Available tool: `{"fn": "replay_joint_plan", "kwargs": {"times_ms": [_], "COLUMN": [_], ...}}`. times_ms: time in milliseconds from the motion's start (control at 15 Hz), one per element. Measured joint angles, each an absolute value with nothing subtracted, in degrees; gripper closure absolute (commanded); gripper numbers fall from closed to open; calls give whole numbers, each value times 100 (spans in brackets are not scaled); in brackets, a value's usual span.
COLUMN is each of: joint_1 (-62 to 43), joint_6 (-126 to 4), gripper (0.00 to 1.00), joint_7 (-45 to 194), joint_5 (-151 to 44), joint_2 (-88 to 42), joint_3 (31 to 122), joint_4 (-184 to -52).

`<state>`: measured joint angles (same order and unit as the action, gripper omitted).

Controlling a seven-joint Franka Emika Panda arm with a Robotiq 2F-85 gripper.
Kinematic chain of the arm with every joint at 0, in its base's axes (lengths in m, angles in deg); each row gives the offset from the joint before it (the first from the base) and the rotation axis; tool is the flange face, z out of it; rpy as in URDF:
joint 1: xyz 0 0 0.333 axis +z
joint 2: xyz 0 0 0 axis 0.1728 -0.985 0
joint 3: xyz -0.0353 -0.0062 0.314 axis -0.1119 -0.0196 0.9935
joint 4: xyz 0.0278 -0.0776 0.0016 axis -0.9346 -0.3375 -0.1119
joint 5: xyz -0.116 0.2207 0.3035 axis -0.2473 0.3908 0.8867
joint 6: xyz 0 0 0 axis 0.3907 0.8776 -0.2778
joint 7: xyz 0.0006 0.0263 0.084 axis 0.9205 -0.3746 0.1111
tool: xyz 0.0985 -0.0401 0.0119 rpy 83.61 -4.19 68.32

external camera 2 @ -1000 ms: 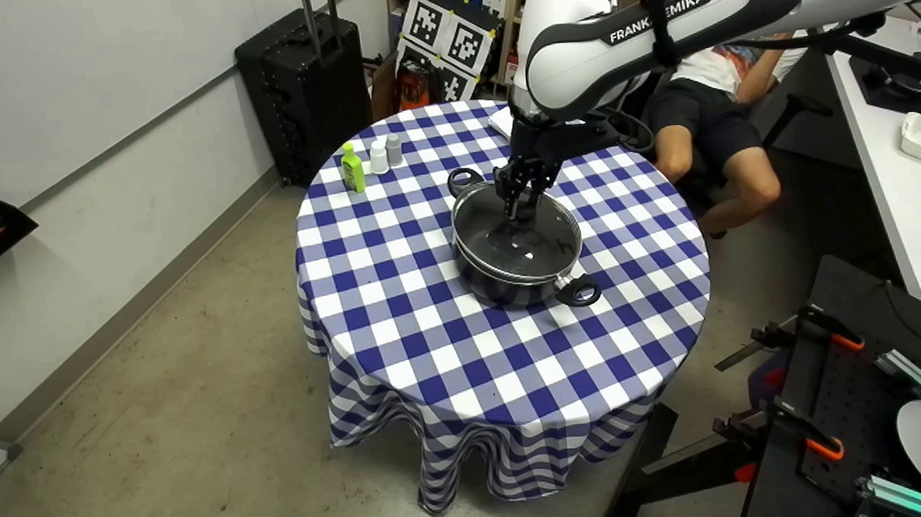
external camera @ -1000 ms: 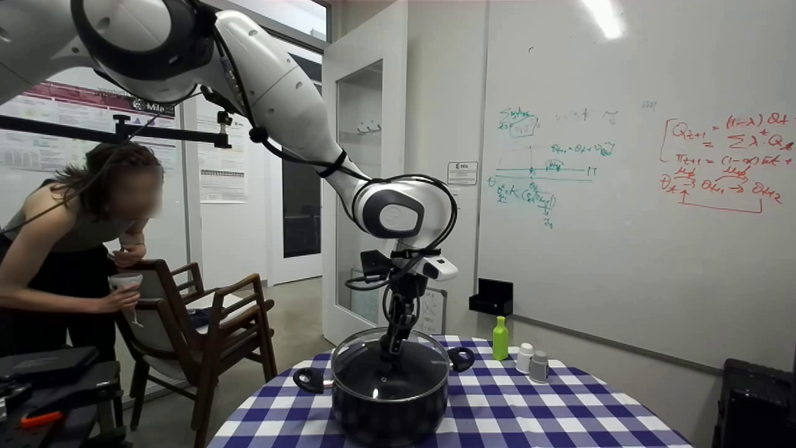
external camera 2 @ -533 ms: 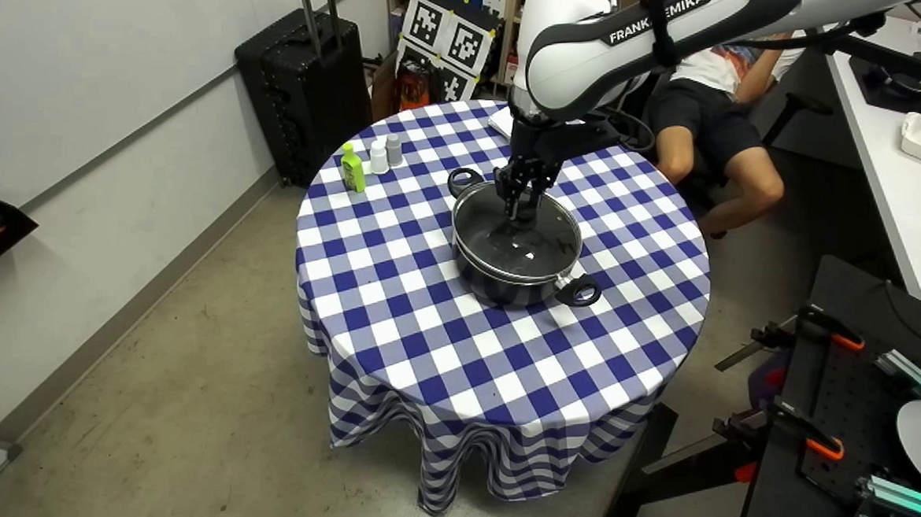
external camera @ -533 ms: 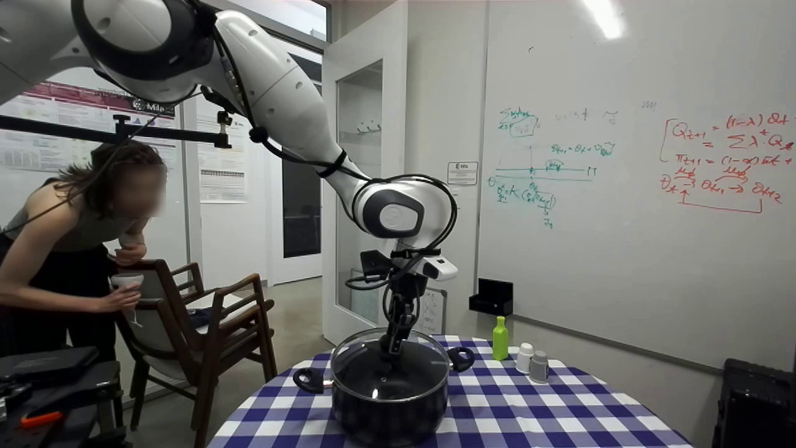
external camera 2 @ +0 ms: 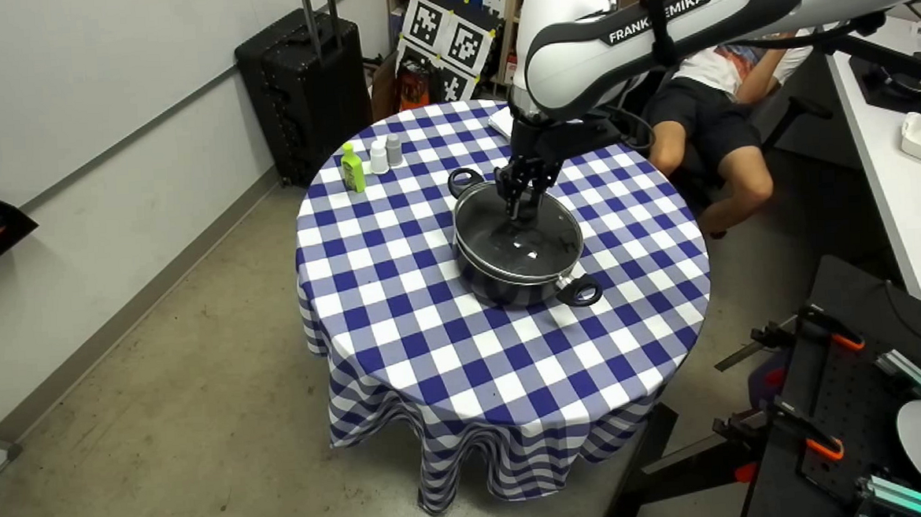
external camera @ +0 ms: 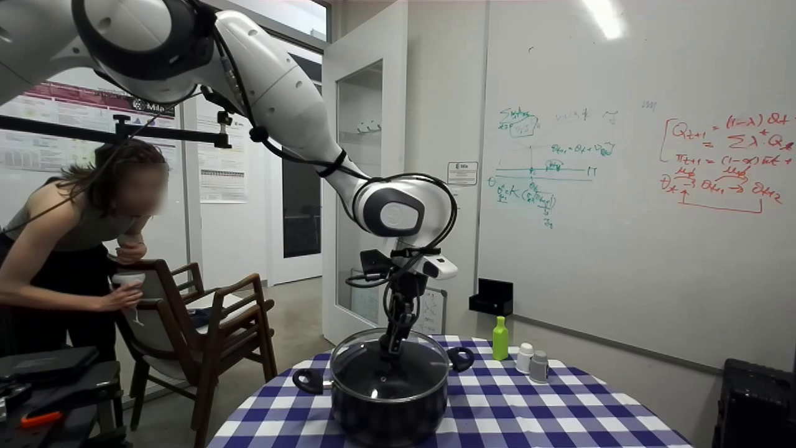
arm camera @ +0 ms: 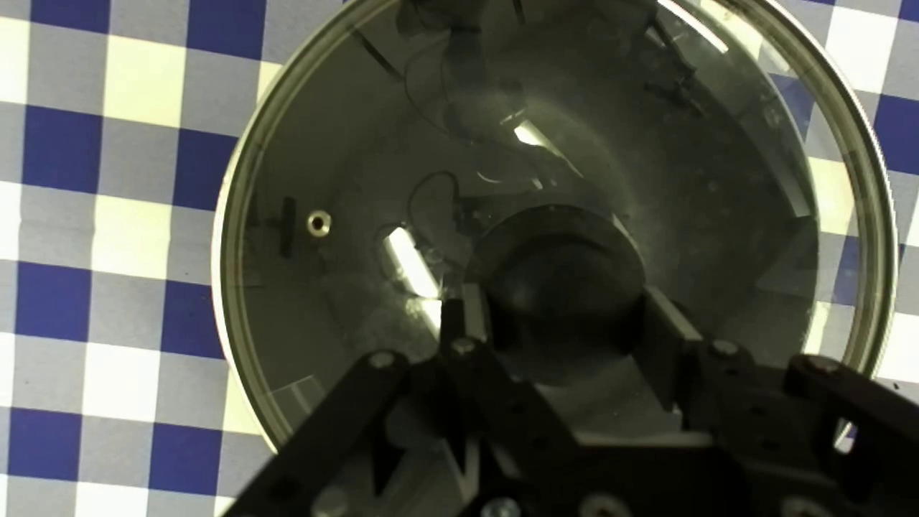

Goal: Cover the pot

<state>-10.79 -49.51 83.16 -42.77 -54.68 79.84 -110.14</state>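
The black pot (external camera: 389,418) with two side handles stands on the checkered table and also shows in an exterior view (external camera 2: 501,288). A round glass lid (external camera: 404,382) with a metal rim lies over its mouth. In the wrist view, cloth shows through the right edge of the lid (arm camera: 344,158), so the rims do not line up there. I cannot tell whether the lid rests fully on the pot. My gripper (arm camera: 567,312) has a finger on each side of the lid's black knob (arm camera: 556,276), apparently shut on it. The gripper points down in both exterior views (external camera: 390,353) (external camera 2: 519,212).
A green bottle (external camera: 500,339), a white shaker (external camera: 524,359) and a grey shaker (external camera: 539,368) stand near the table edge. A white folded item (external camera 2: 501,122) lies on the far side. One person (external camera: 74,230) leans by a wooden chair (external camera: 205,323); another sits behind the table (external camera 2: 709,119).
My gripper, the lid and the pot have shifted by only a tiny amount. The seated person's legs and the leaning person's head have moved slightly. The grip looks the same.
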Motion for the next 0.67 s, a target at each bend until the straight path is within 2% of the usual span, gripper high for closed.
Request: {"fn": "replay_joint_plan", "kwargs": {"times_ms": [667], "joint_1": [-1052], "joint_6": [-4827], "gripper": [74], "joint_7": [8318], "joint_5": [-4323], "joint_2": [-5468], "joint_3": [7918], "joint_4": [-10947]}}
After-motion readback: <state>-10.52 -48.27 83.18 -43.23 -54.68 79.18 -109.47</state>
